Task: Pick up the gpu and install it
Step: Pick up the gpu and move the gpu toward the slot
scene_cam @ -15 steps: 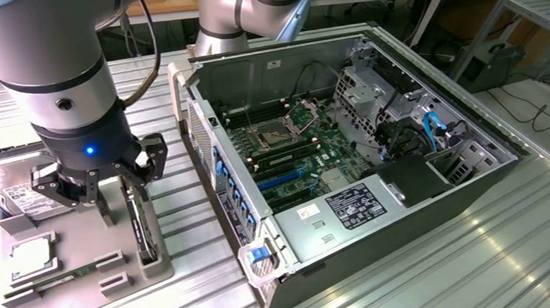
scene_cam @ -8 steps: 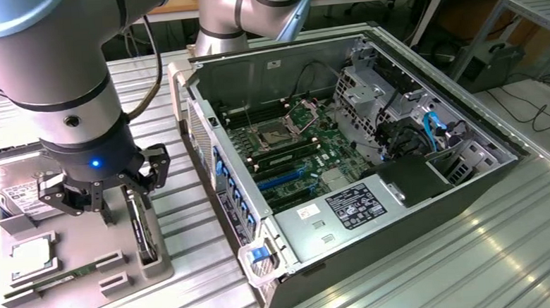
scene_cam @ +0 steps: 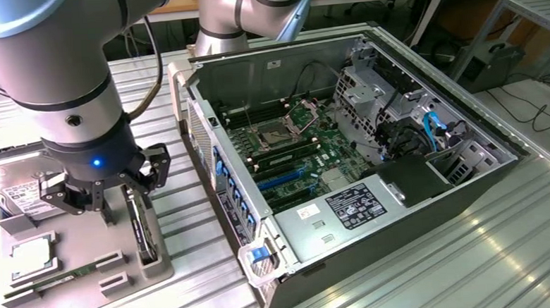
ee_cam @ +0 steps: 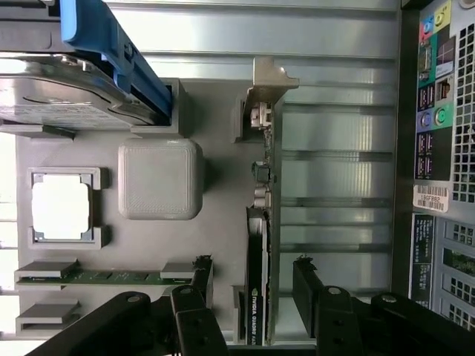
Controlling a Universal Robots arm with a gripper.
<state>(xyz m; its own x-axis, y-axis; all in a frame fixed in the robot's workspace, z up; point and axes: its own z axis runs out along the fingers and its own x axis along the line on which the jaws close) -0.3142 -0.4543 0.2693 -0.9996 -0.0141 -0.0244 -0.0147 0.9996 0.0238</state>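
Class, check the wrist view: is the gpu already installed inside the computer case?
No, the gpu stands on edge in the grey tray, outside the case, with the open gripper near it.

Quick count from where I stand: two robot arms (scene_cam: 64, 87), one gripper (ee_cam: 252, 265) with two fingers (ee_cam: 306, 285). One gray tray (ee_cam: 215, 148). In it: one gpu (ee_cam: 261, 245), one hard drive (ee_cam: 67, 96), one processor chip (ee_cam: 61, 208), one memory stick (ee_cam: 104, 277), one gray square block (ee_cam: 159, 178). One open computer case (scene_cam: 373, 212).
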